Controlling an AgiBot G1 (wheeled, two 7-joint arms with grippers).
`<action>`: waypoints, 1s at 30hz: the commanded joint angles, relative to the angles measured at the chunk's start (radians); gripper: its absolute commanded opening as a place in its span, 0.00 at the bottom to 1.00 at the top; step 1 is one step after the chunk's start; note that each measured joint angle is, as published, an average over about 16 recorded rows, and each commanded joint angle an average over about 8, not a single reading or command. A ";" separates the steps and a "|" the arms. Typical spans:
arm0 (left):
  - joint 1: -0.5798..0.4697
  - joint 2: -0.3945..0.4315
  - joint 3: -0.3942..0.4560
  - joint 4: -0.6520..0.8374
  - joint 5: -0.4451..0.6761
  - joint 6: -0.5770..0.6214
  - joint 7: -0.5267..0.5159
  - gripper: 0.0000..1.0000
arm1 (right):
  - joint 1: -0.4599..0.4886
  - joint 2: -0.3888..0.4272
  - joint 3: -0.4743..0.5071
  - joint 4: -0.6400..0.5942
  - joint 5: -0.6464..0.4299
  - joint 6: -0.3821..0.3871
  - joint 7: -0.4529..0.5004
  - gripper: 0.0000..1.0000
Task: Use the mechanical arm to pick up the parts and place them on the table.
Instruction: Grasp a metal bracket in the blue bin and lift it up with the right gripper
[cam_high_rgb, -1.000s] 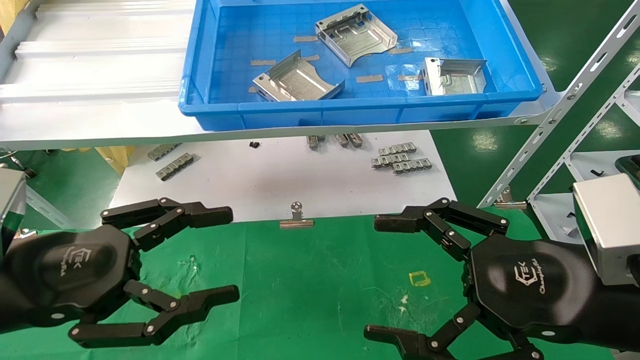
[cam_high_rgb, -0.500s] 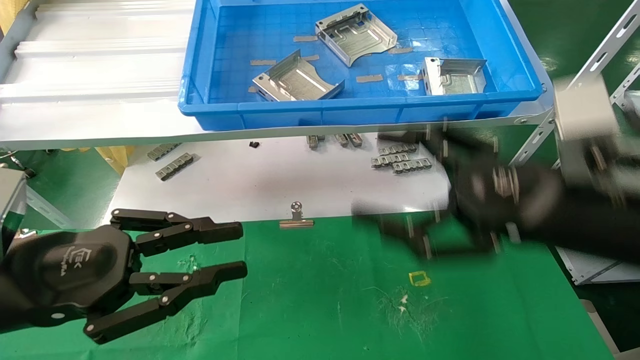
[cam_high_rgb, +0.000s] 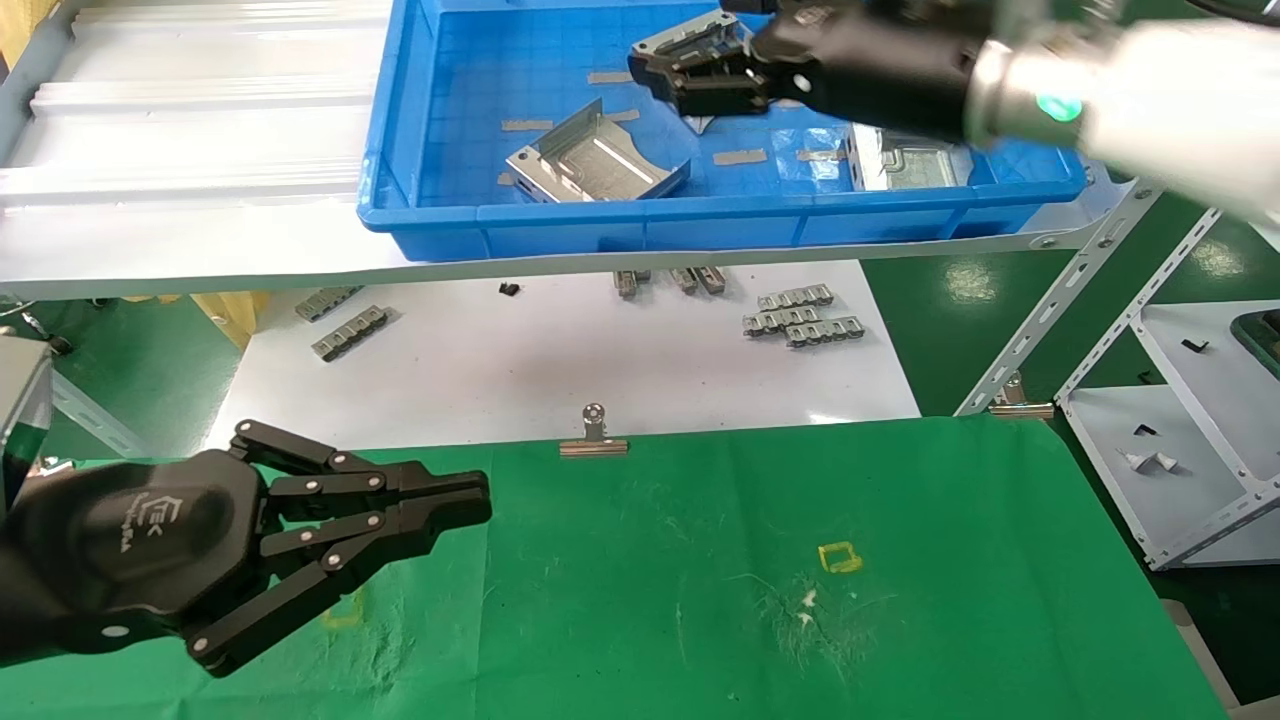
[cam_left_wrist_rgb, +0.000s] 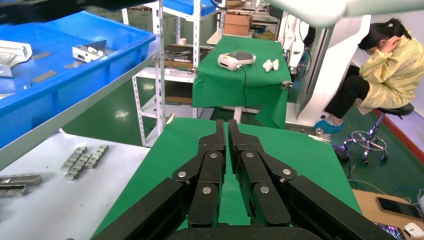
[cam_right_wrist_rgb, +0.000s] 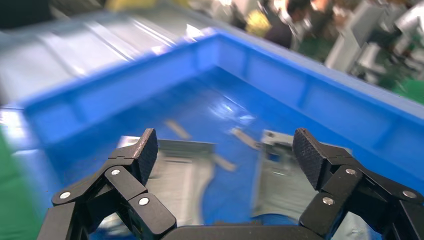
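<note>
While the left hand (cam_high_rgb: 478, 497) sits low over the tabletop (cam_high_rgb: 700, 560) near its left edge, its fingers have squeezed together and hold nothing; a second ago they were spread wide. Past the far edge lies a white board (cam_high_rgb: 540, 360) with small grey strips (cam_high_rgb: 800, 315). Farther back, the right hand (cam_high_rgb: 668, 82) has flown up from the right side and now hangs over the blue bin (cam_high_rgb: 700, 215), fingers spread apart and empty, just above the shiny parts (cam_high_rgb: 590, 160) that lie inside.
</note>
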 joint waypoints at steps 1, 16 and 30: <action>0.000 0.000 0.000 0.000 0.000 0.000 0.000 0.00 | 0.071 -0.058 -0.038 -0.091 -0.065 0.031 0.010 0.64; 0.000 0.000 0.000 0.000 0.000 0.000 0.000 0.00 | 0.198 -0.241 -0.158 -0.403 -0.157 0.180 0.011 0.00; 0.000 0.000 0.000 0.000 0.000 0.000 0.000 0.00 | 0.177 -0.246 -0.365 -0.302 -0.139 0.335 0.234 0.00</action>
